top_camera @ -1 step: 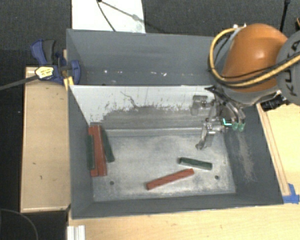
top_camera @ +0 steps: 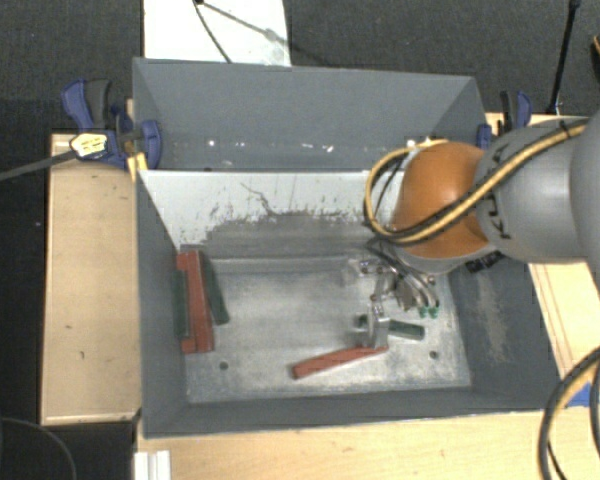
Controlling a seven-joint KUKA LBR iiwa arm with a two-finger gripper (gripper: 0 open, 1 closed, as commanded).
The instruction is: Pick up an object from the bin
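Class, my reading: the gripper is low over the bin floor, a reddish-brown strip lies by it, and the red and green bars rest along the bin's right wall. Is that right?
Not quite. The camera view shows the red and green bars along the left wall of the bin, not the right. The gripper is low over the floor, with the reddish-brown strip by it.

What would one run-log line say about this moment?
stage: gripper low in bin | nearest: red-brown strip, small dark green piece | left wall: red and green bars | grasp: unclear

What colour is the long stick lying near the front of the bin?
Reddish brown; the stick shows in the camera view.
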